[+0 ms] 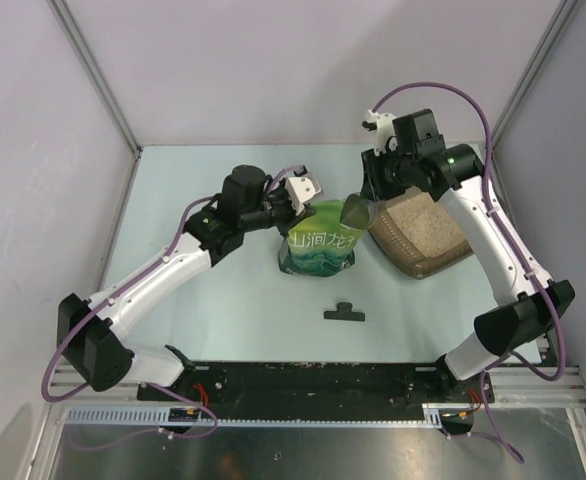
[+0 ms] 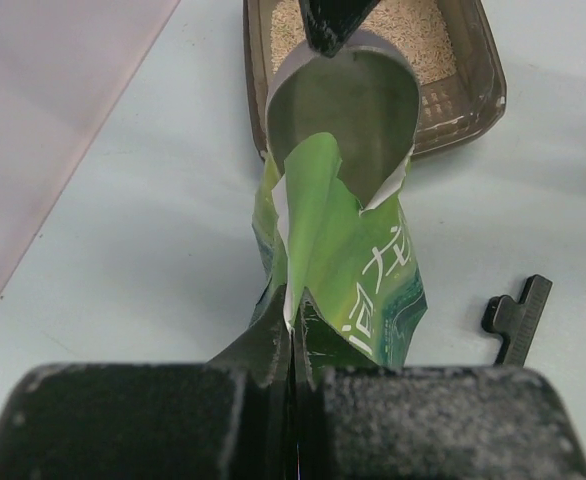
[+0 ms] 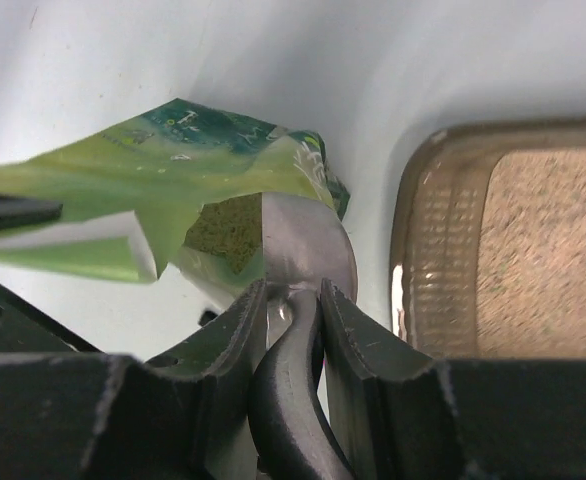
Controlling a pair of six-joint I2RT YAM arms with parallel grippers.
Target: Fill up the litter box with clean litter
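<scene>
The green bag's (image 2: 363, 270) inside was partly visible to me; its flap covered part of the scoop (image 2: 343, 110). My left hand (image 2: 291, 345) pinched the bag's edge, my right hand (image 3: 293, 295) gripped the scoop's handle. The litter box (image 1: 420, 268), holding clean litter (image 1: 428, 225), lay just right of that hand, long axis diagonal, from near left to far right.

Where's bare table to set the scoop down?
Free: the far strip of table behind the bag and box, up to the back wall; also the near patch bordered by the clip, box and right arm. Crowded: the centre, where the scoop sits between bag and box.
</scene>
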